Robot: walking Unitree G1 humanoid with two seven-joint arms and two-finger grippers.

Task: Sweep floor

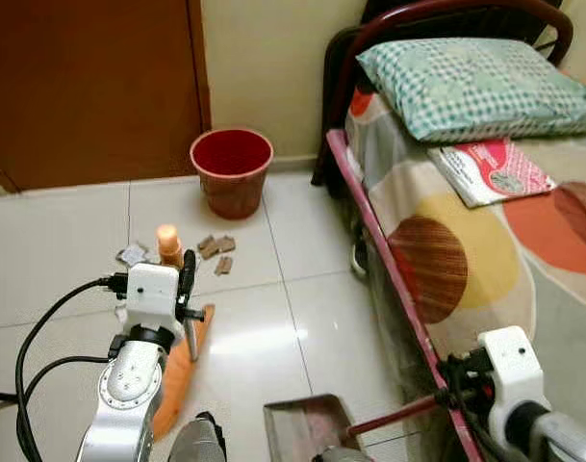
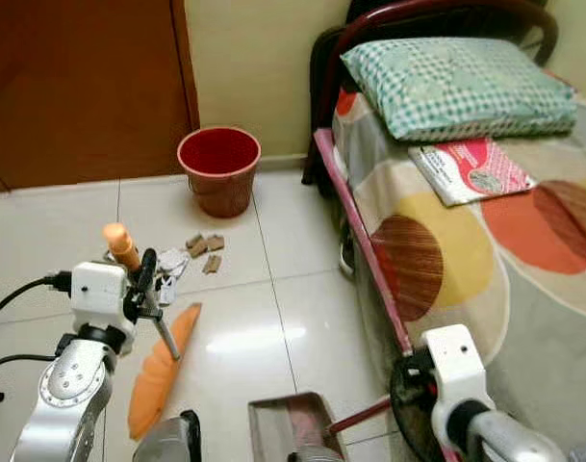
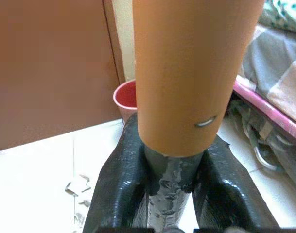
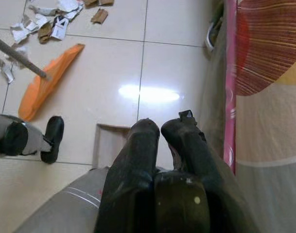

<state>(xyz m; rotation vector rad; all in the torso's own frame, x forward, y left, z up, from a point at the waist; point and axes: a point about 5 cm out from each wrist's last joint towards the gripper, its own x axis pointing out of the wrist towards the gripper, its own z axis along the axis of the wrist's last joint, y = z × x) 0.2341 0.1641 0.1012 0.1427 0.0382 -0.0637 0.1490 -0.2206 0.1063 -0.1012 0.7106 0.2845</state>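
My left gripper (image 1: 188,286) is shut on a broom's grey shaft (image 3: 169,179), just below its orange grip (image 3: 191,73). The shaft slants down to the orange broom head (image 1: 180,377), which lies on the white tiles. Paper and cardboard scraps (image 1: 216,252) are scattered just beyond the broom, in front of a red bin (image 1: 232,171). My right gripper (image 4: 160,127) is low by the bed, its fingers together on the red handle (image 1: 396,415) of a grey dustpan (image 1: 307,428) that rests on the floor.
A bed (image 1: 485,212) with a pink side rail (image 1: 369,226), a checked pillow (image 1: 475,85) and a red booklet (image 1: 490,171) runs along the right. Shoes (image 1: 360,258) lie under it. A brown door (image 1: 90,87) is at back left. Black cables (image 1: 33,356) loop off my left arm.
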